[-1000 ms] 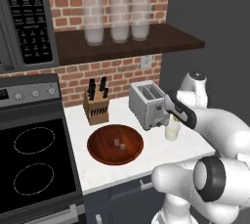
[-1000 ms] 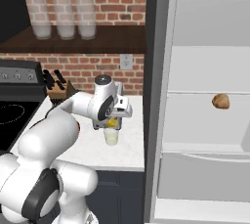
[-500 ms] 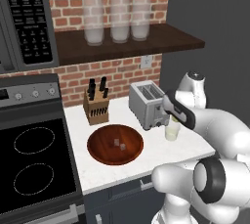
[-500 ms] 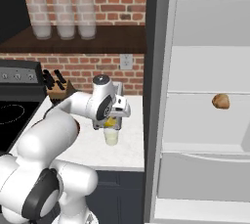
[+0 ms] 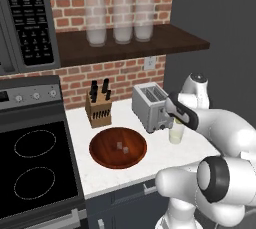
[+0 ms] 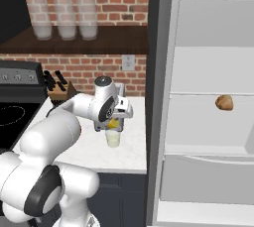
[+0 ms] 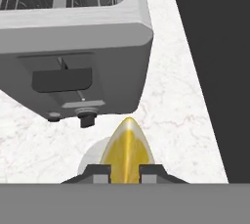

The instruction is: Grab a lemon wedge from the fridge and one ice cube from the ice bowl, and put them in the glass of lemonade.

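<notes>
Over the glass of lemonade (image 6: 113, 139), at the right end of the table (image 5: 165, 155), the gripper (image 7: 124, 170) hangs pointing down. Fingers (image 7: 100, 173) clamped on the lemon wedge (image 7: 127, 149); wedge tip sticks out past the fingertips, directly above the glass rim in the hand view. In the right base view the wedge (image 6: 114, 123) shows as a yellow speck under the hand, just above the glass, not in the liquid.

Arm pose: rises from the base, elbow bent, forearm reaching forward across the table edge, wrist folded so the hand faces down. In the left base view the gripper (image 5: 176, 121) sits between the toaster (image 5: 151, 107) and the arm's own white link, glass (image 5: 176, 134) right below it.

Glass stands upright on the table just beside the toaster's front end, apart from it. Ice bowl (image 5: 118, 147) sits left of the glass, near the table's front edge, with two small pale cubes inside. Knife block (image 5: 98, 109) behind the bowl against the brick wall. Three frosted jars (image 5: 115, 19) on the shelf above.

Fridge (image 6: 203, 97) stands open to the right of the table, white interior exposed, a brown roundish lump (image 6: 224, 103) on a middle shelf.
</notes>
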Tool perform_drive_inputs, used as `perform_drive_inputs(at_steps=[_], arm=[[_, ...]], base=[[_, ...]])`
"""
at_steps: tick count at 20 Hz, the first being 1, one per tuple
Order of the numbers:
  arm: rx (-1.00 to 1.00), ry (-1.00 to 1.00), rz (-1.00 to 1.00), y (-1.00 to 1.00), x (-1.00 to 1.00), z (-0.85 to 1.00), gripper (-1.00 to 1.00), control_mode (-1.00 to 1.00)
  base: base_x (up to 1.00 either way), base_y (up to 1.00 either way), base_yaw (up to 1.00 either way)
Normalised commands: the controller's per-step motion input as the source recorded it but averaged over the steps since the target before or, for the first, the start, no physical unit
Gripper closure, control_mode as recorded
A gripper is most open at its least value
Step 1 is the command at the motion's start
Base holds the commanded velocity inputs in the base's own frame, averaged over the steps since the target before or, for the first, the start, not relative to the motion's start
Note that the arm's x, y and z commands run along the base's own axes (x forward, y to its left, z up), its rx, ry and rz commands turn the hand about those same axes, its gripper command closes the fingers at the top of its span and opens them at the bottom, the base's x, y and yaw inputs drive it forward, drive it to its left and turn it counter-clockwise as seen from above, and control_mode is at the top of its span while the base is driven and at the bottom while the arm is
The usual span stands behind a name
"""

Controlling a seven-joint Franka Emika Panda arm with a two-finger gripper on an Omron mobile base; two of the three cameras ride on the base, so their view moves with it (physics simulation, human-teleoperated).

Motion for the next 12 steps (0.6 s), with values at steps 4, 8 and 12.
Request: perform_drive_inputs(at_steps=[4,8,12], arm=[[0.00,0.00,0.00,-0.09,0.01,0.00,1.00,-1.00],[0.00,0.00,0.00,0.00,0.00,0.00,1.00,-1.00],[0.00,0.00,0.00,0.01,0.00,-0.01,1.00,-1.00]], base=[[0.00,0.00,0.00],[0.00,0.00,0.00],[0.00,0.00,0.00]])
